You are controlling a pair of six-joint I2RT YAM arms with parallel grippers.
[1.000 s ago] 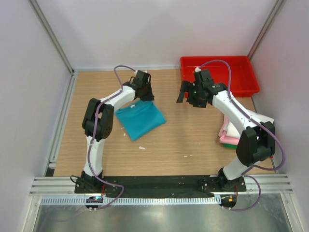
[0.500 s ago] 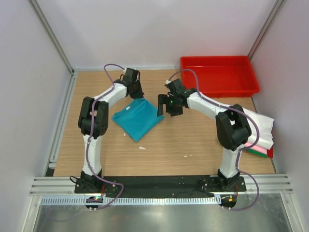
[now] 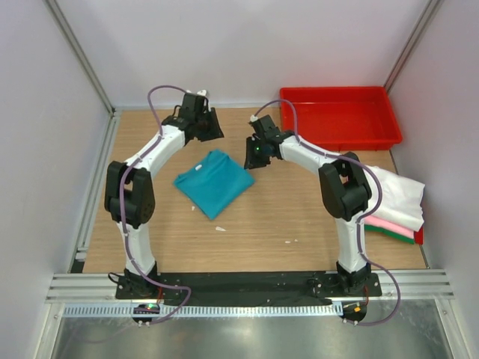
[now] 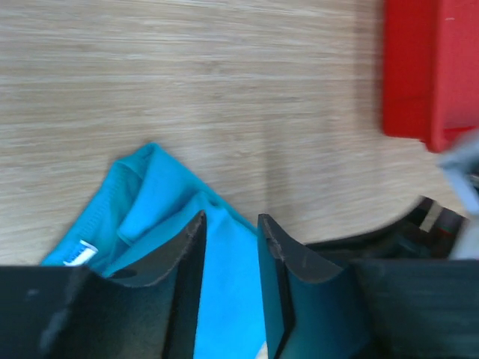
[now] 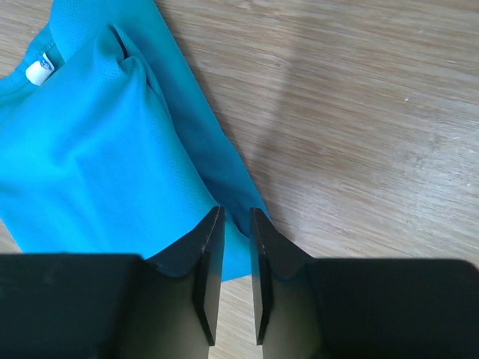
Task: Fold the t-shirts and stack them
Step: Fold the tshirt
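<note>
The teal t-shirt (image 3: 215,182) lies partly folded on the wooden table, its white neck label (image 5: 39,71) showing. My left gripper (image 3: 210,129) hovers just behind the shirt's far edge. In the left wrist view its jaws (image 4: 230,217) stand a little apart, the teal cloth (image 4: 157,202) showing below the gap and nothing between them. My right gripper (image 3: 251,157) is at the shirt's right corner. In the right wrist view its jaws (image 5: 236,212) are nearly together with a thin gap, the teal cloth's (image 5: 97,149) edge lying under the tips. Folded white, pink and green t-shirts (image 3: 393,200) are stacked at the right.
A red plastic tray (image 3: 340,116) stands at the back right, close behind the right arm. Small white scraps (image 3: 220,229) lie on the wood in front of the teal shirt. Grey walls enclose the table on three sides.
The right arm swung left from the tray to the shirt's right corner and its jaws narrowed. The left gripper let go of the shirt's far edge, opened a little and drew back.
</note>
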